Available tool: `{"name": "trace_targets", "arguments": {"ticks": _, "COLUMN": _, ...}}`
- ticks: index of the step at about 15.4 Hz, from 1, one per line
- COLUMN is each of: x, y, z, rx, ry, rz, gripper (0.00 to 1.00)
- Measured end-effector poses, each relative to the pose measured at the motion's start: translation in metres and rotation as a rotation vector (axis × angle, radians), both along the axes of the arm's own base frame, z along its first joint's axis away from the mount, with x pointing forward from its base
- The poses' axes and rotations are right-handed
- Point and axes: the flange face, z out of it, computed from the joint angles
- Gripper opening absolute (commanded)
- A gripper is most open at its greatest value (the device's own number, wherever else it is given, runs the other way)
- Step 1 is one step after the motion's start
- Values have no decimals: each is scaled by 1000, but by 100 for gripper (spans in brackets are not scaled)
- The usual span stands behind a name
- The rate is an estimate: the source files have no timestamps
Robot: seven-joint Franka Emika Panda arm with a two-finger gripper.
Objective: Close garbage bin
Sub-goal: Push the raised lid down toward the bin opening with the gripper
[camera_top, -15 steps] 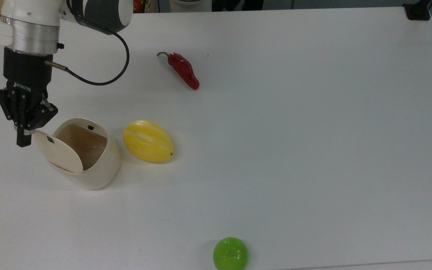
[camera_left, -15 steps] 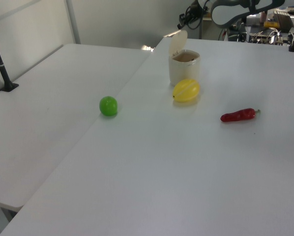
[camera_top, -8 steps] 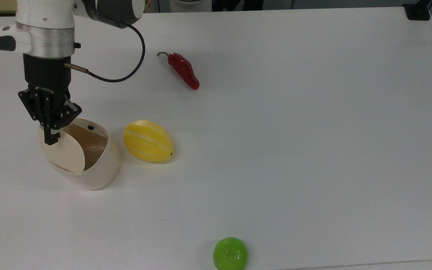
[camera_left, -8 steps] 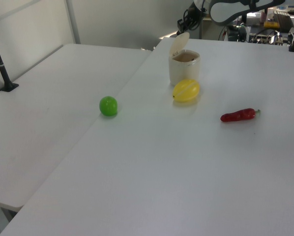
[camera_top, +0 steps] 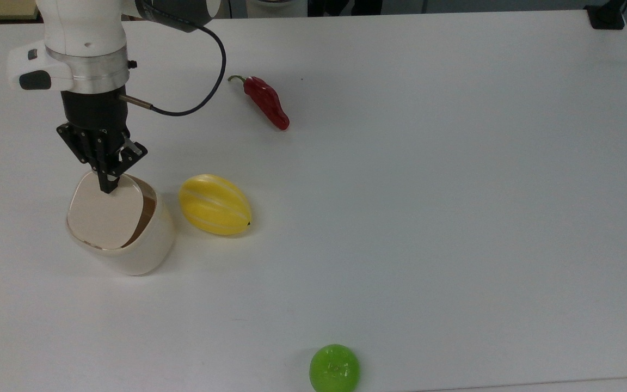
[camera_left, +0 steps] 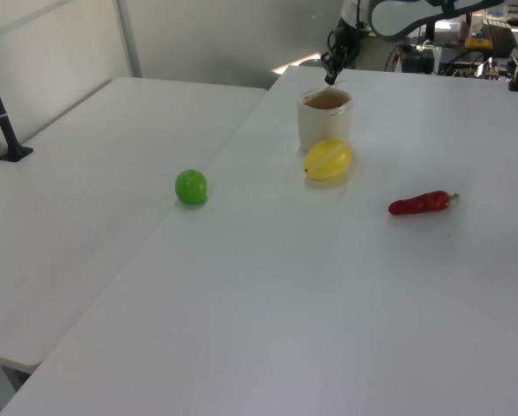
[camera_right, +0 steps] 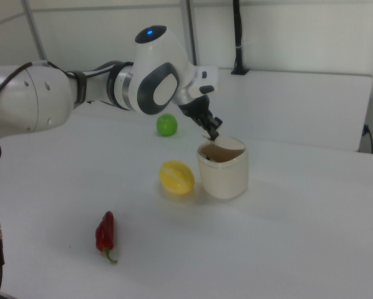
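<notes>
Garbage bin (camera_top: pixel 128 239) sits at centre-left of the top view, upright on the white worktop (camera_top: pixel 428 218). Cream body, rounded-square. Lid (camera_top: pixel 104 215) is down over most of the opening but not seated: a dark sliver of the interior shows along the top view's right edge of the lid, so it is still tilted up above the rim.

Gripper (camera_top: pixel 108 187) is directly above the bin, pointing down, tip touching the lid near its upper edge in the top view. Fingers (camera_top: pixel 108 182) look clenched together into a single black tip, nothing grasped between them. Black cable loops from the wrist toward the upper middle of the top view.

In the right view the gripper (camera_right: pixel 213 132) comes in from the upper left of the frame and meets the bin (camera_right: pixel 224 171) at its top rim; bin is just right of frame centre. In the left view the bin (camera_left: pixel 323 121) is in the upper middle of the frame with the gripper (camera_left: pixel 330 78) just over its far rim.

Other items on the worktop:
- yellow melon (camera_top: pixel 214 204), just beside the bin on the top view's right, a narrow gap between them, not touching as far as I can see
- red chilli pepper (camera_top: pixel 265 101), upper centre-left of the top view, well apart from the bin
- green ball (camera_top: pixel 334 368), bottom centre of the top view, near the worktop edge
</notes>
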Motion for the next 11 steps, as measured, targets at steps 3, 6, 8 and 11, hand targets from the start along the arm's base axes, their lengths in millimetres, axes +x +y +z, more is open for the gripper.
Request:
{"name": "trace_targets", "arguments": {"ticks": 3, "x": -1, "y": 4, "z": -4, "rx": 4, "ry": 32, "rz": 3, "gripper": 0}}
{"name": "trace_targets", "arguments": {"ticks": 6, "x": -2, "y": 13, "z": -10, "rx": 7, "ry": 53, "rz": 14, "gripper": 0}}
{"name": "trace_targets", "arguments": {"ticks": 8, "x": -2, "y": 14, "z": -14, "rx": 3, "ry": 67, "rz": 18, "gripper": 0}}
{"name": "trace_targets", "arguments": {"ticks": 11, "x": -3, "y": 13, "z": -22, "rx": -4, "ry": 83, "rz": 19, "gripper": 0}}
